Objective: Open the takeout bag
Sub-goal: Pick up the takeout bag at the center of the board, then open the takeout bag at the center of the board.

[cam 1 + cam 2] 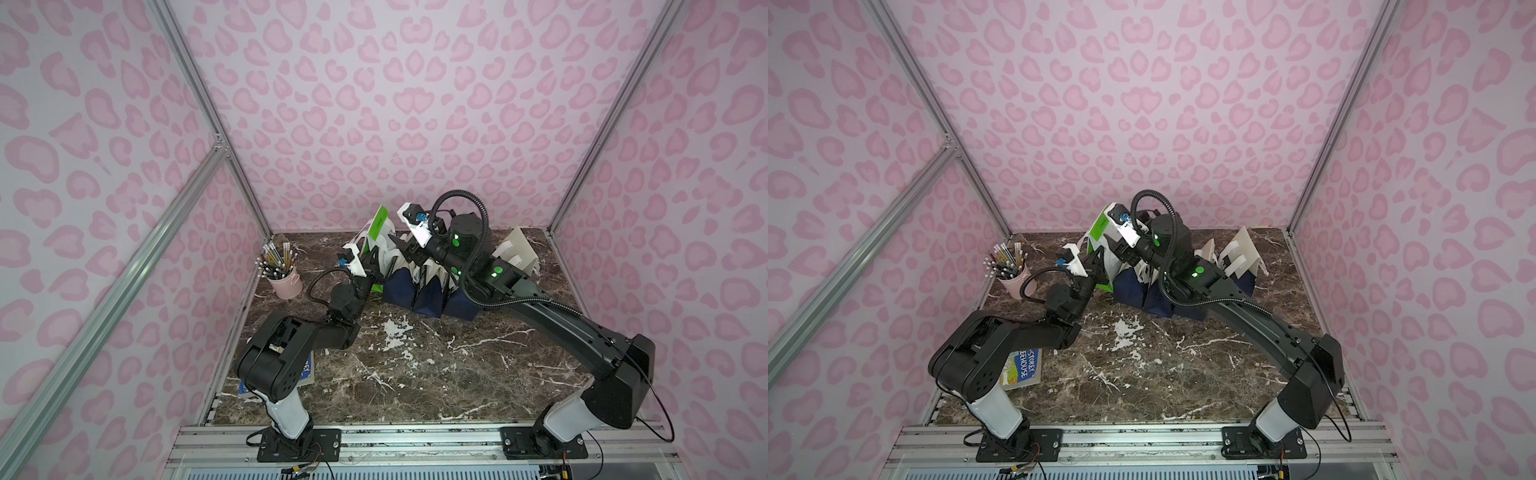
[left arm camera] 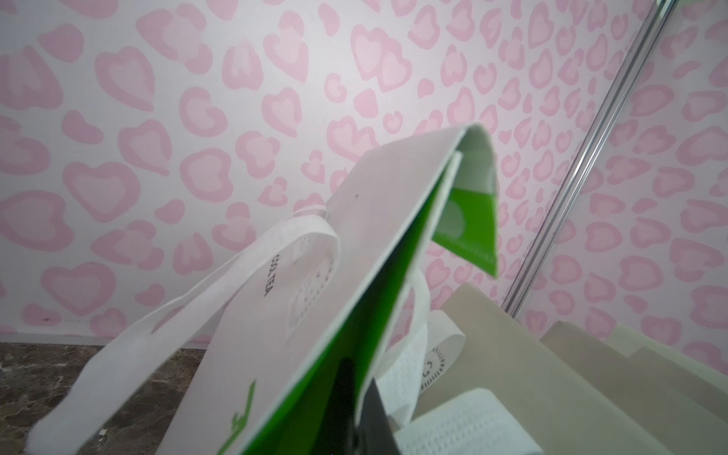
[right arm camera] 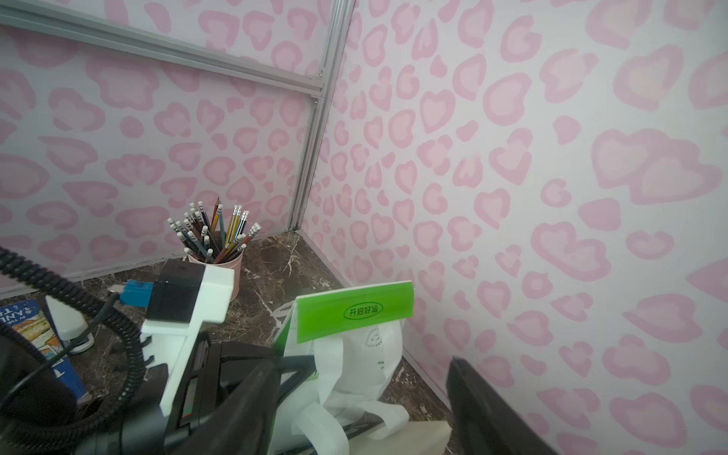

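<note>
Nearest the arm bases, a blue picture book (image 1: 1022,365) lies flat on the brown marble tabletop (image 1: 415,374), partly under the left arm. Farther in, the left gripper (image 1: 374,266) is pinched tight on one side wall of the takeout bag (image 1: 380,224) – the left wrist view shows the white and green panel caught between its dark fingers (image 2: 372,413). The bag stands tilted near the back of the table, at the left end of a row of navy-and-white bags (image 1: 419,291), with its green top flap up and its white handles hanging loose. The right gripper (image 3: 370,398) hovers over the bag's handles with its jaws spread wide – gripping nothing. Left of the bag, near the back corner, stands a pink cup of pencils (image 1: 284,280).
</note>
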Robot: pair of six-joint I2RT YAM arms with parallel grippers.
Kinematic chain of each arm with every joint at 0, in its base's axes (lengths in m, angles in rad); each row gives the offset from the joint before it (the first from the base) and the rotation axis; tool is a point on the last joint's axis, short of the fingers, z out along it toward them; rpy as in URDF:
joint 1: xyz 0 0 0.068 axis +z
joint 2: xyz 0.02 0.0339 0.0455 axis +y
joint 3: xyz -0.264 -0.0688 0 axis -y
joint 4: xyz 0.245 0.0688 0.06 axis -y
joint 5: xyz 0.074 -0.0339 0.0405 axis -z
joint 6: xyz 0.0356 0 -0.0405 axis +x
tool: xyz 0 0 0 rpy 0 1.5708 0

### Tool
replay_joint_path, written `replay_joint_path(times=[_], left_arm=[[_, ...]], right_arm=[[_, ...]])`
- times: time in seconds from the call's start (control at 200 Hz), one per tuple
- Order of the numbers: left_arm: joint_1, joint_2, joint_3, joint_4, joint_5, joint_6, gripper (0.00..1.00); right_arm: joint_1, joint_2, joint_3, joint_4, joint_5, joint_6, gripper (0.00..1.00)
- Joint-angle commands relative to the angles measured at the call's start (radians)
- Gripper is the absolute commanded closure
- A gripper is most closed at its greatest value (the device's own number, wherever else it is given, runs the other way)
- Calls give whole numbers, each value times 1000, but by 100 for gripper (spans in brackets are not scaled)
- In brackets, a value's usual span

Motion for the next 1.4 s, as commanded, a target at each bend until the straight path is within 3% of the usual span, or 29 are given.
replay_joint_path(times=[0.0,0.29,0.805,1.4], left_arm=[[-20,-73,-32,-38,-80,65,95],[-59,-203,-42,-143,-132,124,95],[-79,-222,-88,-142,-150,126,95],[-87,-225,-94,-154,-145,145,95]], right_arm=[[11,18,-2,105,23,-6,26],[66,86,32,127,14,4,29],[106,158,51,134,74,-18,37],[114,229,104,157,251,-47,56]])
